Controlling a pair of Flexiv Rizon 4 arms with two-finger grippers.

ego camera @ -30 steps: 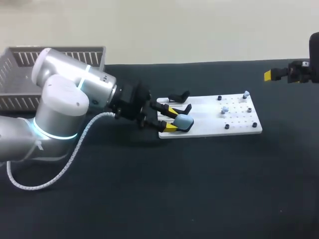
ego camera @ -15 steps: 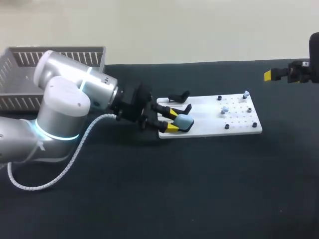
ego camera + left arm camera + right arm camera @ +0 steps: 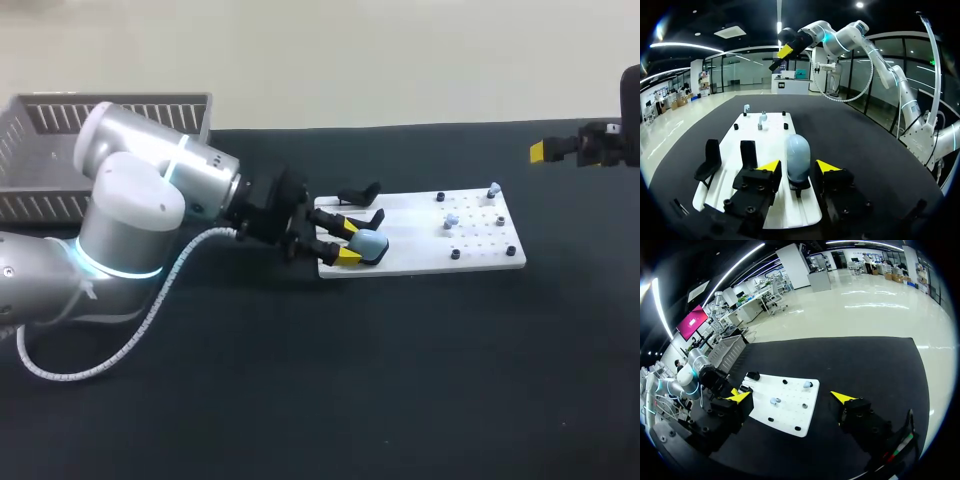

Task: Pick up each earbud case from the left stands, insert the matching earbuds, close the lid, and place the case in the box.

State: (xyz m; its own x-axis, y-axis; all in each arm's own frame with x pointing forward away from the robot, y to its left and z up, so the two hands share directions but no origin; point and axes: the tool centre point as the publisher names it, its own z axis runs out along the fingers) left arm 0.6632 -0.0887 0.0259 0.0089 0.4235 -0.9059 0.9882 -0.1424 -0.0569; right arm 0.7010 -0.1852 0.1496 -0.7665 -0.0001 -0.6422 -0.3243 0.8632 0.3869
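A pale blue earbud case [image 3: 368, 243] stands upright on a black stand at the near left corner of the white board [image 3: 480, 262]. My left gripper [image 3: 347, 241] reaches in from the left with the case [image 3: 797, 157] between its fingers. A thin gap shows on each side, so it is open. Two empty black stands [image 3: 710, 160] [image 3: 748, 152] sit beside it. Two pale earbuds [image 3: 493, 189] [image 3: 451, 219] stand on pegs at the board's far right. My right gripper [image 3: 545, 152] hangs open at the back right, away from the board [image 3: 790, 410].
A grey wire basket [image 3: 40, 120] stands at the back left corner, behind my left arm. Small black pegs dot the right part of the board. The table top is dark cloth around the board.
The left gripper's fingers have drawn closer together around the blue case, and the left arm has edged slightly toward the board. The right arm has not moved.
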